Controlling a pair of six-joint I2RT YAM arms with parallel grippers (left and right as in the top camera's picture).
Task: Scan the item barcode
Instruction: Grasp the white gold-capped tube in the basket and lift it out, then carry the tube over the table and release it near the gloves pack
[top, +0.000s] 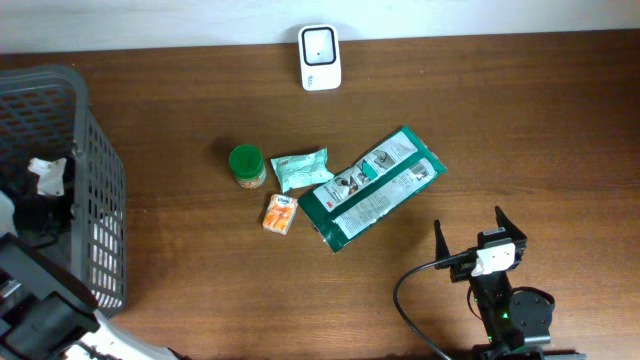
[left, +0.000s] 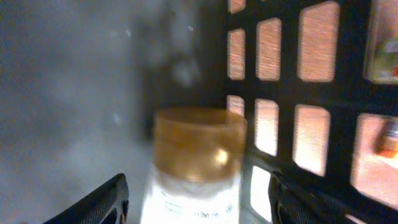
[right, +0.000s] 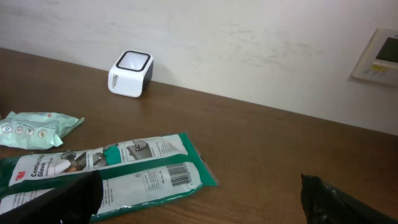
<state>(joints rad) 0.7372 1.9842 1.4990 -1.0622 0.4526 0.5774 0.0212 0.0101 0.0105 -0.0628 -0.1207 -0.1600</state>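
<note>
Brown wood of the bench (top: 520, 120) is filling the overhead view, with the white scanner (top: 320, 58) sitting at its far edge as the landmark. Nearer the camera than the scanner, a green-lidded jar (top: 247, 166), a pale green wipes pack (top: 301, 169), a small orange packet (top: 281, 213) and a long green-and-white pouch (top: 376, 186) are lying close together. Far to the left of the scanner, a grey basket (top: 95, 200) is standing, and the left arm is reaching down into it. The right gripper (top: 480, 232) is hovering over bare bench, well to the right of and nearer than the scanner, its fingers spread wide and holding nothing.

Inside the basket, the left wrist camera is looking at a blurred bottle with a gold cap (left: 198, 155) standing between the tips of the left gripper (left: 198, 198). The fingers (left: 102, 202) are standing apart on either side of it; whether they are touching the bottle I cannot tell.

From the right wrist, the scanner (right: 131, 73) is sitting against the white wall, with the pouch (right: 118, 171), barcode side up, lying nearer than it and the wipes pack (right: 34, 127) to its left.
</note>
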